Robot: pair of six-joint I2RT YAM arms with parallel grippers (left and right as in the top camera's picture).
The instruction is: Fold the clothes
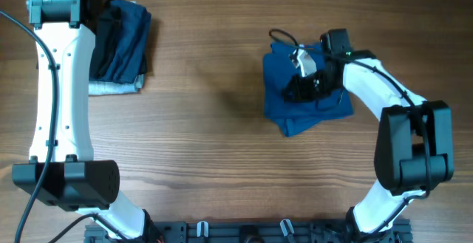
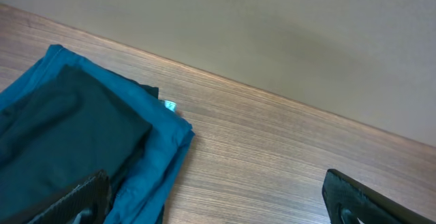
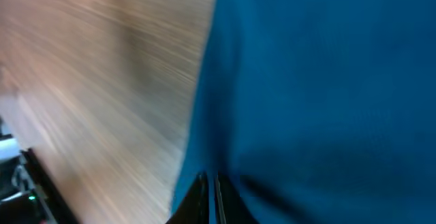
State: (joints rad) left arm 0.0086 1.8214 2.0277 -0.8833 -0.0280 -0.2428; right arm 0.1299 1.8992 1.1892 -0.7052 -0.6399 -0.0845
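The medium-blue shirt (image 1: 318, 103) lies folded into a compact bundle on the wooden table at the right centre. My right gripper (image 1: 304, 86) is moving on top of it. In the right wrist view the jaws (image 3: 211, 197) are pressed together with a thin fold of the blue shirt (image 3: 320, 94) between them. My left gripper (image 2: 218, 207) is open wide and empty at the far left of the table, over the edge of a stack of folded garments.
A stack of folded garments sits at the far left: a black one (image 1: 111, 40), a blue one (image 1: 139, 29) and a pale grey-blue one (image 1: 114, 88) at the bottom. The left wrist view shows the stack's blue edge (image 2: 160, 149). Bare wood (image 1: 207, 125) lies between stack and shirt.
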